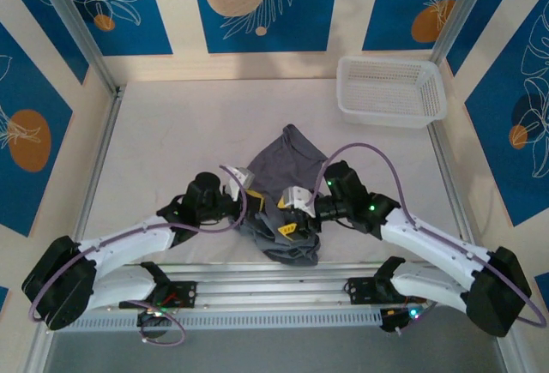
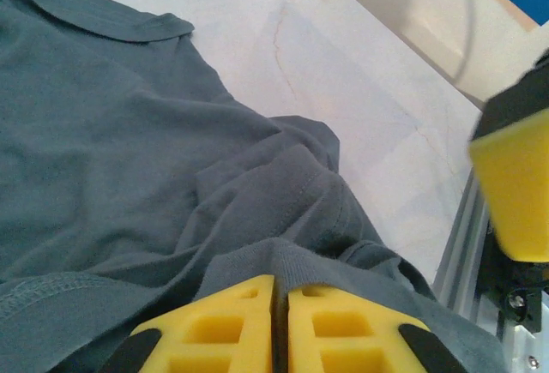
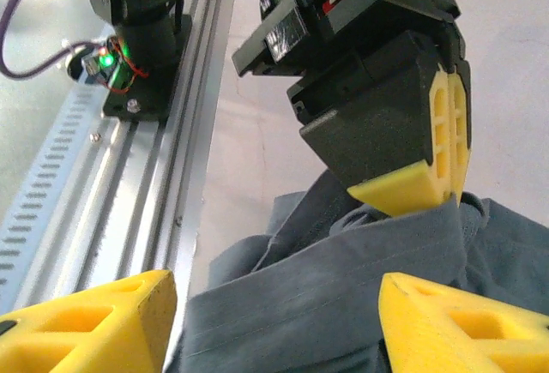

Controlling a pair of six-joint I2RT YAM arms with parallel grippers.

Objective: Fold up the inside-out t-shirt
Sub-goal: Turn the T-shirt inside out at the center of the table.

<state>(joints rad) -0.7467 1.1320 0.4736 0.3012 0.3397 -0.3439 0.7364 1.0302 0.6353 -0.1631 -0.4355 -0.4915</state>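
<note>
Status: fold not started in any visible sense. The inside-out t-shirt (image 1: 287, 163) lies as a rumpled grey heap on the desk (image 1: 171, 133), near the front edge and between the two arms, with its lower part bunched toward the front rail. No flat panel, squared edge or laid-over sleeve is apparent. A stitched seam and hem edge run across the cloth in the left wrist view; whether these are inside seams I cannot tell. The left fingers (image 2: 280, 300) are pressed fully together on a ridge of the fabric, and the right wrist view shows cloth gathered up into that pinch. The right fingers (image 1: 293, 214) stand wide apart just beside the left pair, astride a band of cloth but not clamped on it. They grip nothing. The white basket (image 1: 390, 90) sits well apart at the far right corner, with nothing touching it. Judgement: this is early handling, finding an edge or corner to spread from. Left to do, as I read it: a second grasp, pulling the shirt out flat, then all the folds. Risk: with one pinch point, lifting would only drag the bundle.
</note>
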